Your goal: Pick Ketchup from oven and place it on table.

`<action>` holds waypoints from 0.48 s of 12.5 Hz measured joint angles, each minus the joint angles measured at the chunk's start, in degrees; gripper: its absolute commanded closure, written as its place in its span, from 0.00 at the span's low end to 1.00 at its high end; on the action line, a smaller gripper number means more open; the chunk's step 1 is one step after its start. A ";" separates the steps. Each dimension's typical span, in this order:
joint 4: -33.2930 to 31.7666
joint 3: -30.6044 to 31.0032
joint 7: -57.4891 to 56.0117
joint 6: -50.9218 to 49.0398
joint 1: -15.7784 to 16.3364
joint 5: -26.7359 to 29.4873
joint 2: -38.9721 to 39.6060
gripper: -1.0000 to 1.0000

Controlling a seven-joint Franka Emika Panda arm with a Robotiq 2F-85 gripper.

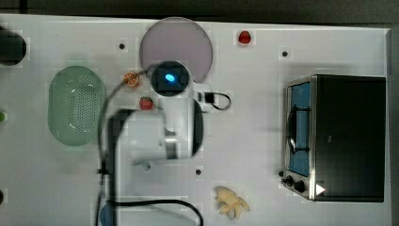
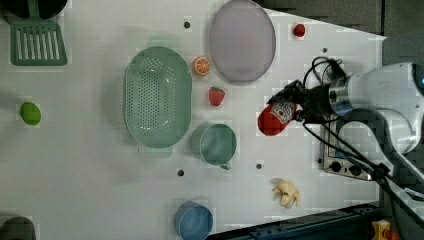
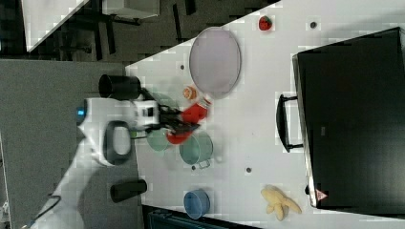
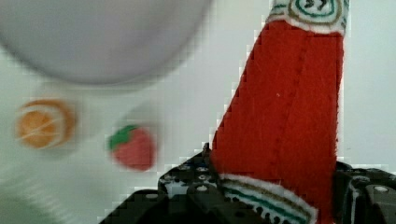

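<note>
My gripper [image 2: 296, 106] is shut on the Ketchup [image 2: 274, 120], a red bottle with a white label. I hold it in the air over the middle of the white table [image 1: 254, 117], between the teal cup and the purple plate. In the right view the Ketchup [image 3: 193, 114] sticks out of the gripper [image 3: 173, 122] above the cup. The wrist view has the red Ketchup [image 4: 285, 126] running up from between the dark fingers [image 4: 187, 186]. The oven [image 1: 348, 136] stands at the top view's right, well away from the gripper; its black top [image 3: 353, 119] and bar handle face the table.
Below me lie a strawberry [image 1: 146, 103], an orange slice [image 1: 131, 79] and the purple plate [image 1: 176, 44]. A green colander [image 1: 76, 104], teal cup [image 2: 218, 144], blue cup [image 2: 193, 220] and bananas [image 1: 231, 201] share the table. Another strawberry [image 1: 244, 37] sits near the far edge.
</note>
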 measured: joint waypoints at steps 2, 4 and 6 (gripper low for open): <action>-5.82 -1.30 -0.03 2.43 -3.52 0.23 -0.83 0.39; -6.94 -6.88 0.03 6.24 -4.62 -0.32 0.48 0.39; -6.38 -8.34 0.21 13.40 -6.01 -2.16 2.78 0.37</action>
